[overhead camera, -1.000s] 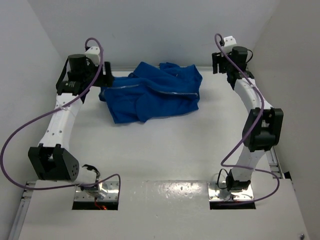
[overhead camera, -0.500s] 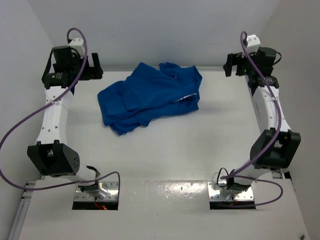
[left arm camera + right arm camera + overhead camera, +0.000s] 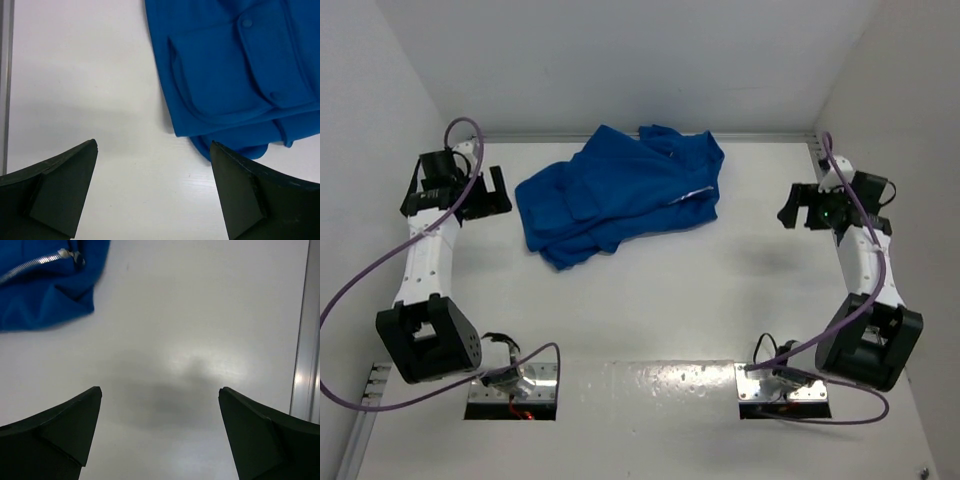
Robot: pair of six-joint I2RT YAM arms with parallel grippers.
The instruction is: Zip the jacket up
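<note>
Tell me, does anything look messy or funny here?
The royal-blue soft fabric jacket lies crumpled in a heap on the far side of the white table, folded over itself, so only a bit of its pale zipper shows.

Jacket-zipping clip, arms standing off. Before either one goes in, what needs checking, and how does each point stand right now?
1. Left gripper open and empty: ok.
2. Right gripper open and empty: ok.
3. Both grippers apart from the jacket: ok.
4. Jacket spread flat: not ok, it lies bunched and folded over itself.
5. Zipper pull in sight: ok, silver, near the fabric edge in the right wrist view.
6. Zipper halves lined up: cannot tell, only a short stretch shows.
</note>
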